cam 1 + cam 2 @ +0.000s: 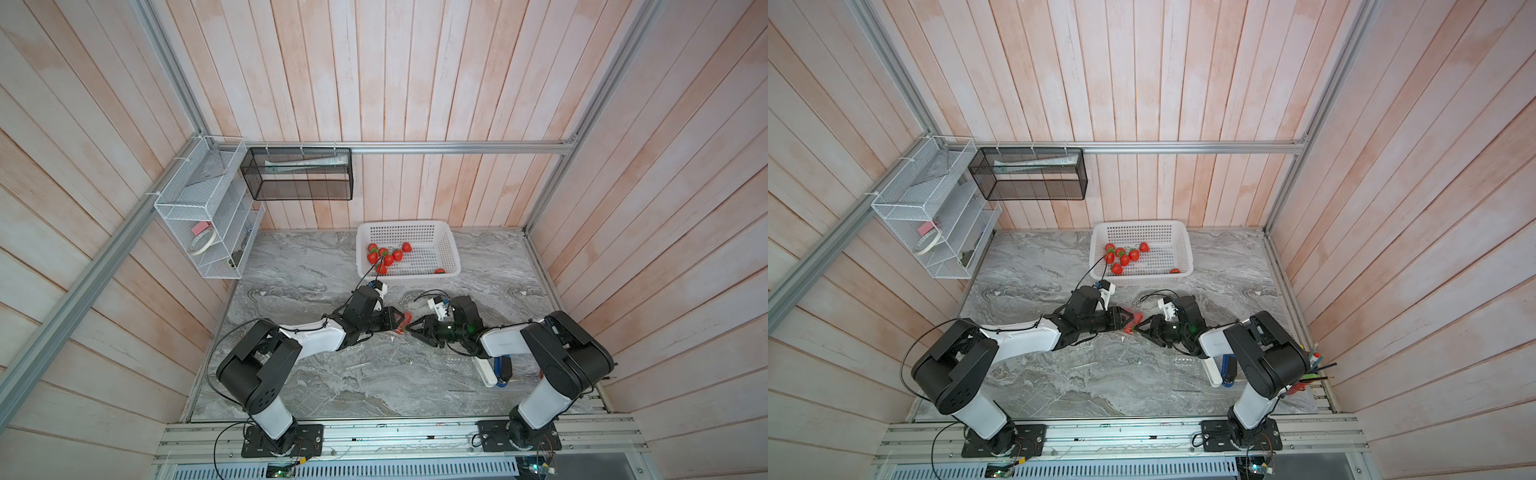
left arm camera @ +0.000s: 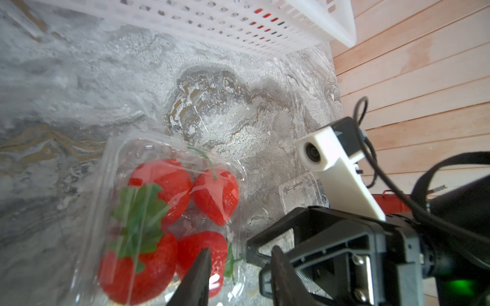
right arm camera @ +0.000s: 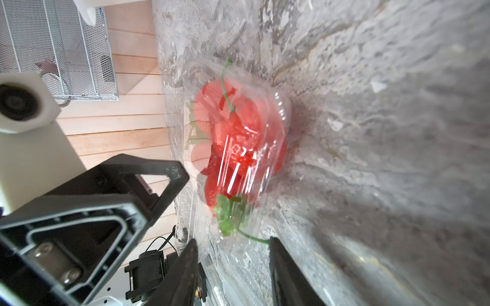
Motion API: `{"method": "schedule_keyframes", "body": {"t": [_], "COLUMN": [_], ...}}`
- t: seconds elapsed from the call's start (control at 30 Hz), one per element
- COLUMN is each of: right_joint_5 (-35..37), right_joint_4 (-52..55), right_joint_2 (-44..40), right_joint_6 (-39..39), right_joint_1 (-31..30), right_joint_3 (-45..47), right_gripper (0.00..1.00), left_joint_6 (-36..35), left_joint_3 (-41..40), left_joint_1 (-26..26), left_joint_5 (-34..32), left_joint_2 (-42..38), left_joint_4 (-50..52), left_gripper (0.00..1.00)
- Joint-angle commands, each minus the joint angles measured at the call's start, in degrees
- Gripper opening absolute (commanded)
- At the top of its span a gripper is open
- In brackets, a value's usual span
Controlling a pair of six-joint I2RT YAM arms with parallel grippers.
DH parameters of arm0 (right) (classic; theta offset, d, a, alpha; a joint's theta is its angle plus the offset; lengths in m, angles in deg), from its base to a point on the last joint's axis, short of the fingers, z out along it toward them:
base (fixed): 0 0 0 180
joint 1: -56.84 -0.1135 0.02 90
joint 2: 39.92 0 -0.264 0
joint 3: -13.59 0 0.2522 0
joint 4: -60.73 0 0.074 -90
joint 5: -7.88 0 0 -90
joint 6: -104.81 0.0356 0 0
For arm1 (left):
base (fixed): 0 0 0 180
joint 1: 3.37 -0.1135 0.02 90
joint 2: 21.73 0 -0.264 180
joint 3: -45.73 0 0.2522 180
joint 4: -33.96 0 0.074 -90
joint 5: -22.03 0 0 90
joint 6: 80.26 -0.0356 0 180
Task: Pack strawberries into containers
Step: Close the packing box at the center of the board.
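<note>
A clear container [image 2: 111, 164] with its lid down lies on the marble mid-table and holds several red strawberries [image 2: 161, 180]; in both top views it shows only as red [image 1: 409, 318] [image 1: 1137, 318] between the two arms. My left gripper [image 2: 241, 254] [image 1: 402, 323] is open at one edge of it, with the clear rim in the gap. From the opposite side my right gripper [image 3: 233, 246] [image 1: 411, 328] is open too, straddling the rim of the container [image 3: 281, 111]. Several more strawberries [image 1: 388, 259] [image 1: 1124, 260] lie in the white basket [image 1: 409, 226].
The white perforated basket [image 1: 1142, 225] stands at the back of the table. Empty clear containers [image 1: 1185, 374] [image 2: 299, 190] lie near the right arm, beside a white and blue object [image 1: 494, 370]. A red pencil cup [image 1: 1302, 384] stands at the right edge. Wire racks [image 1: 199, 220] hang on the left wall.
</note>
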Motion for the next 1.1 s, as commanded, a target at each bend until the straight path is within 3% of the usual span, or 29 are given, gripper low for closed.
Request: {"method": "schedule_keyframes", "body": {"t": [0.0,0.23,0.43,0.87,1.07], "right_joint_5": [-0.6,-0.6,0.1,0.3,1.1], "right_joint_4": [-0.8,-0.2,2.5,7.8,9.7], "right_joint_2": [1.5,1.9,1.5,5.1,5.0], "right_joint_6": [0.1,0.0,-1.7,-5.9,-7.1], "right_joint_1": [-0.3,-0.3,-0.3,0.8,1.9], "right_joint_3": [-0.8,-1.5,-2.9,-9.2,-9.0], "right_gripper": [0.44,0.44,0.45,0.47,0.53], "left_joint_6": [-3.3,-7.9,-7.8,-2.5,-1.0], "left_joint_3": [2.8,4.6,5.2,1.4,0.0], "left_joint_1": [0.2,-1.4,-2.8,-2.0,-1.7], "left_joint_5": [-4.1,-11.8,-9.9,-3.8,-2.6], "left_joint_2": [-3.8,-1.9,3.3,1.7,1.8], "left_joint_4": [4.4,11.8,11.2,6.1,6.0], "left_gripper": [0.42,0.50,0.61,0.57,0.55]}}
